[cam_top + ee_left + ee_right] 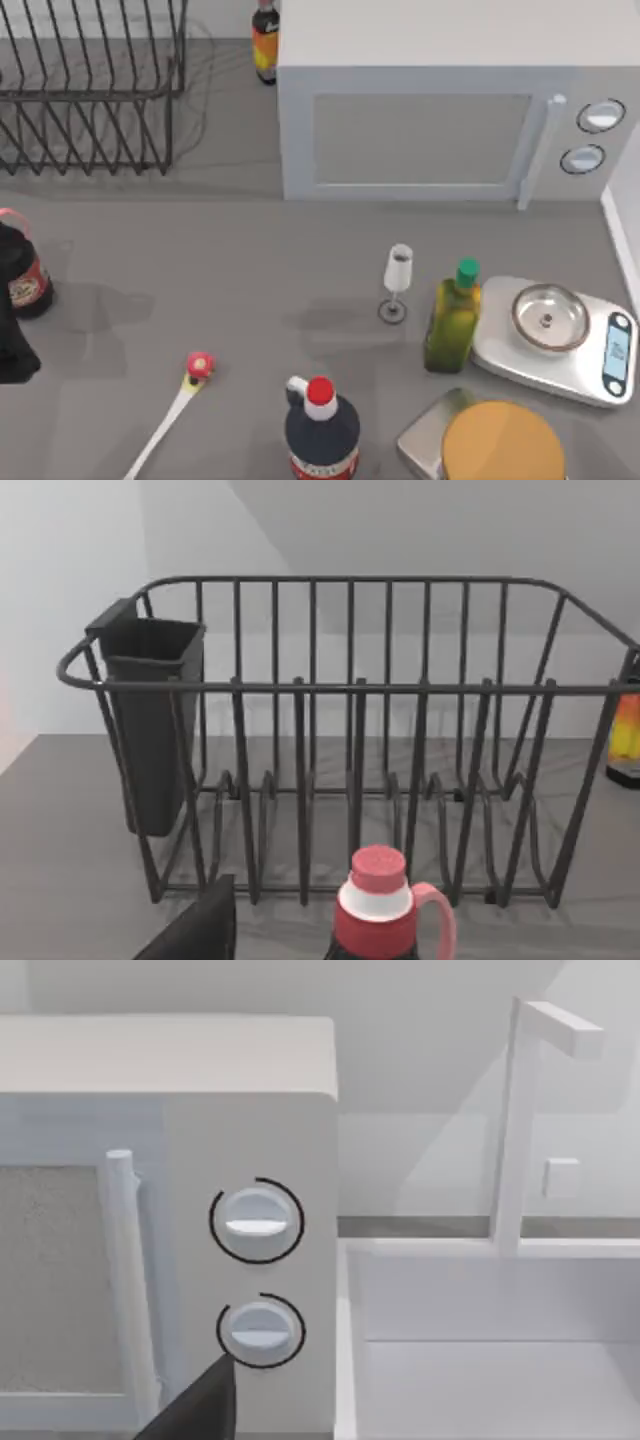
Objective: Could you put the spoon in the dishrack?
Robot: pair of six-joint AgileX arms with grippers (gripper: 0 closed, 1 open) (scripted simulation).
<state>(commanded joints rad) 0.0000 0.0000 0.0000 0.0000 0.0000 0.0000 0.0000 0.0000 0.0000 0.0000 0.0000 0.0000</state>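
While the spoon (168, 418) lies untouched at the table's front left, far from the dishrack (90, 90), neighbouring bottles could be toppled; finger positions cannot be told.

The white spoon (165, 425) lies flat on the table near the front, with its red-and-yellow knob pointing toward the back. The black wire dishrack (90, 90) stands at the back left, well apart from it.
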